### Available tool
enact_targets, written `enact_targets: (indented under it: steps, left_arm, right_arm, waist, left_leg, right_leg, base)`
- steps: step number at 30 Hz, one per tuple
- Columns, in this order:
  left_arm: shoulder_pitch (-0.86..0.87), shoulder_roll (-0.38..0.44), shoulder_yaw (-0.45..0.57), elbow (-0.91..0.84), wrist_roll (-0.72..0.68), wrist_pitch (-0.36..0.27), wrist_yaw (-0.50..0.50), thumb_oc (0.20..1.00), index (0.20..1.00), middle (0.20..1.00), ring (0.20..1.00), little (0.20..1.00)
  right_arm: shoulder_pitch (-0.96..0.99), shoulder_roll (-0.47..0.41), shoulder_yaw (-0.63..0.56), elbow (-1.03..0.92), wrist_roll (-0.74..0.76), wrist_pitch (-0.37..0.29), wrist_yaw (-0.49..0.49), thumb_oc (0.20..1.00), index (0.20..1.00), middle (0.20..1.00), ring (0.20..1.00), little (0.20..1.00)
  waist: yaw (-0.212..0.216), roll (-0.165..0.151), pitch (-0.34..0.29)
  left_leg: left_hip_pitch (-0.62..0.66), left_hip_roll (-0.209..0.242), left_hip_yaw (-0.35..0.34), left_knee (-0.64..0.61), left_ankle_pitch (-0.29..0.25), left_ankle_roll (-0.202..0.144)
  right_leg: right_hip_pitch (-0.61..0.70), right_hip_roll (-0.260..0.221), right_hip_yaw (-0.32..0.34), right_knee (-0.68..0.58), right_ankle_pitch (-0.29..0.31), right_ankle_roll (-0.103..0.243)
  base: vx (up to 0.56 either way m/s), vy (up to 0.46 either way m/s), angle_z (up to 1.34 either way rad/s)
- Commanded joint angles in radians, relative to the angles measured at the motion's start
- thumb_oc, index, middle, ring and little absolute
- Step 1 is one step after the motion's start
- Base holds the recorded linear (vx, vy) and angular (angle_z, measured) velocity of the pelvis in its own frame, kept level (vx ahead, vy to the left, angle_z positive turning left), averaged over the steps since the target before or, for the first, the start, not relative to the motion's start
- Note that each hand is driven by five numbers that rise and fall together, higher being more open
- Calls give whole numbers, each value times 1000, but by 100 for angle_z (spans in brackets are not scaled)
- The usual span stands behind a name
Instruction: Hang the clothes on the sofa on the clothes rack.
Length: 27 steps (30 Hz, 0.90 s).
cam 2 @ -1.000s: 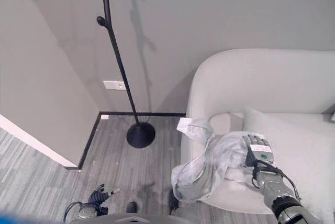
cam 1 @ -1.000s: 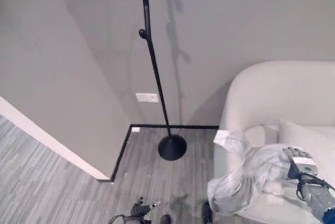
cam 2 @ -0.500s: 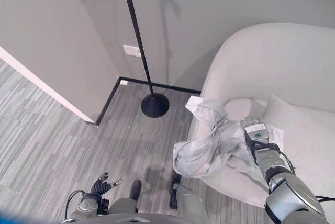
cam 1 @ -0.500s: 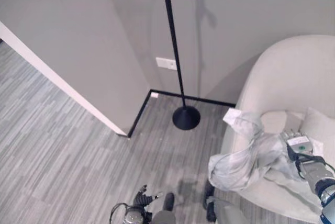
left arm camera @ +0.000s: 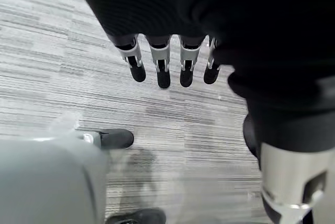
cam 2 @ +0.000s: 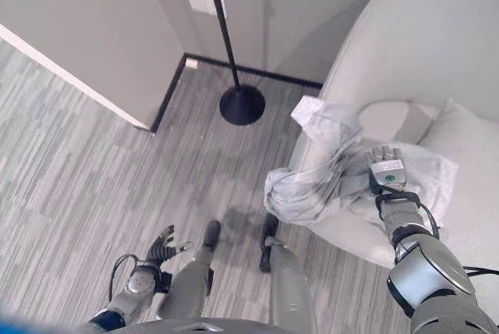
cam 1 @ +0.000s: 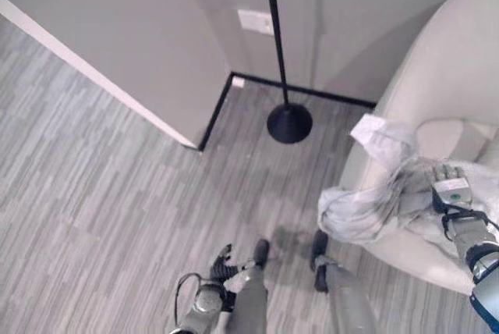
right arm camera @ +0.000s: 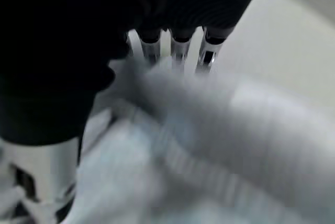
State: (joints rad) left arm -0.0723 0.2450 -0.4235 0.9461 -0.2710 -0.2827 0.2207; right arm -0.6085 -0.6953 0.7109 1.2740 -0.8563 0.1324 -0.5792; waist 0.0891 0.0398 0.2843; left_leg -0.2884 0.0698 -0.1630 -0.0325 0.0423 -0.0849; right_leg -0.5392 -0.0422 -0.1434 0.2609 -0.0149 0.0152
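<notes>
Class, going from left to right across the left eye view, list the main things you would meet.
Left hand → clothes rack base → pale garment → right hand, over the sofa.

The head camera now tilts lower: the clothes rack (cam 1: 287,108) shows just its lower pole and round base, its hooks out of frame, and more floor (cam 1: 101,193) fills both eye views. The right hand (cam 2: 387,172) has come down toward the light garment (cam 2: 327,186). The left hand (cam 2: 160,246) appears higher in frame, above the floor, fingers loosely spread.
</notes>
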Motion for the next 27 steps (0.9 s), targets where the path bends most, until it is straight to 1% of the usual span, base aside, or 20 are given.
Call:
enact_targets:
  steps: [1,4,5,7,9,12,13,14,16,18,20,21,23,24,25,27]
  left_arm:
    - [-4,33,40,-48,-53,-31,19,1000,1000,1000,1000,1000]
    - [-2,30,57,-37,-71,-25,15,1000,1000,1000,1000,1000]
    - [-1,23,65,-23,-66,-15,13,1000,1000,1000,1000,1000]
    - [-1,22,68,-15,-62,-13,13,1000,1000,1000,1000,1000]
    - [0,22,73,-19,-37,-4,19,1000,1000,1000,1000,1000]
    - [-2,26,81,-36,-19,4,24,1000,1000,1000,1000,1000]
    - [-2,26,81,-37,-19,4,24,1000,1000,1000,1000,1000]
    - [-7,28,86,-35,-6,10,26,1000,1000,1000,1000,1000]
    - [-10,31,91,-35,7,12,31,1000,1000,1000,1000,1000]
    - [-6,34,92,-40,11,12,32,1000,1000,1000,1000,1000]
    - [13,48,96,-63,32,11,38,1000,1000,1000,1000,1000]
    - [12,49,96,-63,32,11,38,1000,1000,1000,1000,1000]
    - [23,53,104,-69,41,15,41,1000,1000,1000,1000,1000]
    - [33,55,109,-78,51,18,39,1000,1000,1000,1000,1000]
    - [52,54,123,-89,68,22,32,1000,1000,1000,1000,1000]
    - [57,52,129,-84,93,24,26,1000,1000,1000,1000,1000]
  right_arm:
    - [-69,-34,39,71,108,6,59,200,200,200,200,200]
    - [-68,-23,37,86,137,2,93,200,200,200,200,200]
    - [-59,0,37,103,152,2,123,200,200,200,200,200]
    - [-53,10,36,109,152,3,131,200,200,200,200,200]
    - [-23,41,6,123,171,13,141,200,200,200,200,200]
    - [15,57,-46,123,211,21,128,200,200,200,200,200]
    - [16,57,-47,123,211,21,128,200,200,200,200,200]
    - [54,68,-87,118,244,24,109,200,200,200,200,200]
    - [84,75,-120,91,261,31,78,200,200,200,200,200]
    - [98,74,-132,79,262,37,65,200,200,200,200,200]
    - [139,60,-216,-12,308,45,-6,200,200,200,200,200]
    - [140,60,-216,-13,308,45,-6,200,200,200,200,200]
    - [184,31,-282,-137,323,53,-47,200,200,200,200,200]
    - [221,3,-326,-234,313,58,-67,200,200,200,200,200]
    - [285,-45,-404,-404,280,75,-91,200,200,200,200,200]
    - [350,-88,-501,-533,247,97,-119,200,200,200,200,200]
  waist:
    - [10,5,9]
    - [12,6,18]
    - [8,6,25]
    - [7,7,28]
    - [2,9,35]
    - [-6,7,40]
    - [-6,7,40]
    - [-15,0,40]
    - [-25,-10,36]
    - [-29,-13,31]
    - [-45,-28,16]
    - [-45,-28,14]
    - [-60,-35,-4]
    - [-71,-39,-18]
    - [-86,-43,-39]
    - [-100,-48,-68]
  left_leg:
    - [-16,-21,-13,-55,58,-13]
    - [-30,-26,-13,-55,61,-13]
    - [-31,-31,-12,-55,59,-11]
    - [-29,-32,-12,-55,58,-10]
    - [-17,-37,-11,-55,53,-6]
    - [2,-40,-8,-55,46,-3]
    - [3,-40,-8,-55,46,-3]
    - [22,-42,-2,-55,38,-1]
    - [45,-43,6,-55,28,1]
    - [52,-43,8,-55,25,3]
    - [99,-44,28,-55,2,10]
    - [96,-44,27,-55,4,11]
    - [129,-46,42,-55,-13,17]
    - [152,-48,52,-55,-25,21]
    - [193,-51,67,-55,-47,30]
    - [228,-58,75,-55,-61,40]
  right_leg:
    - [-2,-33,44,-17,25,56]
    - [-15,-34,47,-19,31,56]
    - [-17,-34,48,-18,33,55]
    - [-14,-35,47,-18,34,55]
    - [2,-38,46,-23,39,55]
    - [25,-42,45,-32,43,59]
    - [26,-42,45,-32,43,59]
    - [51,-46,43,-41,45,62]
    - [78,-49,48,-48,48,66]
    - [87,-52,49,-54,52,68]
    - [136,-58,60,-65,54,76]
    - [134,-58,59,-68,58,76]
    - [170,-64,67,-81,61,82]
    - [193,-65,75,-90,62,87]
    - [229,-68,83,-95,58,92]
    - [269,-72,89,-113,64,100]
  base:
    - [-45,15,-10]
    - [-17,11,-3]
    - [0,0,0]
    - [0,0,0]
    - [1,15,1]
    - [0,18,2]
    - [5,37,9]
    - [7,41,8]
    - [13,53,2]
    - [27,49,-3]
    - [42,88,-6]
    - [34,81,-8]
    - [47,106,-11]
    - [96,163,-18]
    - [110,170,-21]
    - [91,139,-30]
